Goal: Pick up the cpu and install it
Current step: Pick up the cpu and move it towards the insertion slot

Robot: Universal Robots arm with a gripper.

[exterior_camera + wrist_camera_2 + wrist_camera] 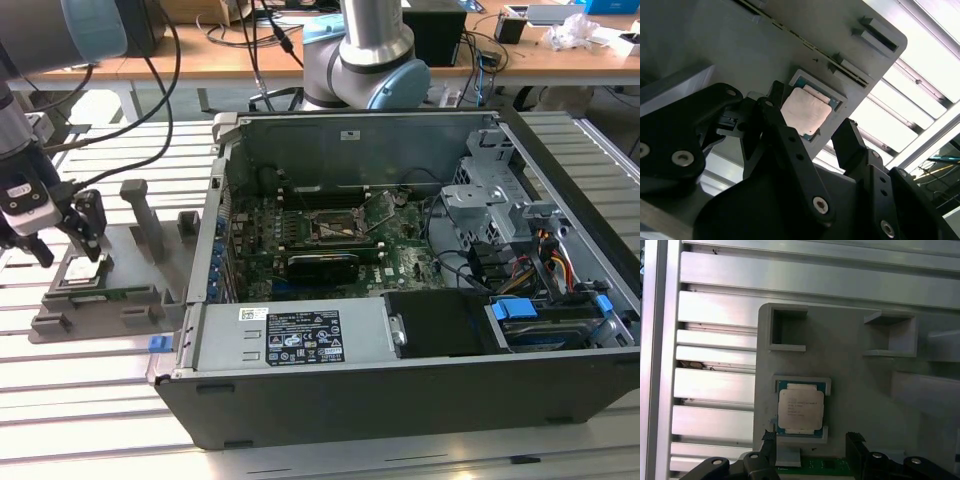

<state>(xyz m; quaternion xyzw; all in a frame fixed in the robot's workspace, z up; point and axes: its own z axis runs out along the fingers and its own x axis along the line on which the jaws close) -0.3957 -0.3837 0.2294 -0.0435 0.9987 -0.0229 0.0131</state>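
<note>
Aluminium slats make up the table (90, 420), and on it lies the open computer case (400, 390) with the green motherboard (400, 255) exposed inside. At the exterior view's left, just beside the case, sits the grey plastic tray (130, 300), with raised blocks and pockets moulded into it. The gripper (70, 248) hangs over the tray's near corner, well apart from the black socket (335, 228) in the middle of the board.

The cpu (800, 407) lies flat in its square recess in the tray, silver top up, not yet lifted. In both wrist views the black fingers (856, 442) stand spread, one to each side of the chip, holding nothing. Whether their tips already touch the tray I cannot tell.

The step in hand looks like the approach for the pick. To do it well, the jaws should be centred on the chip so that both pads meet opposite edges at once. They should come down square to the recess and clear of its raised lips. The close should be gentle and on the rim only, as a tilted or one-sided grip could cock the chip in its pocket or let it slip
</note>
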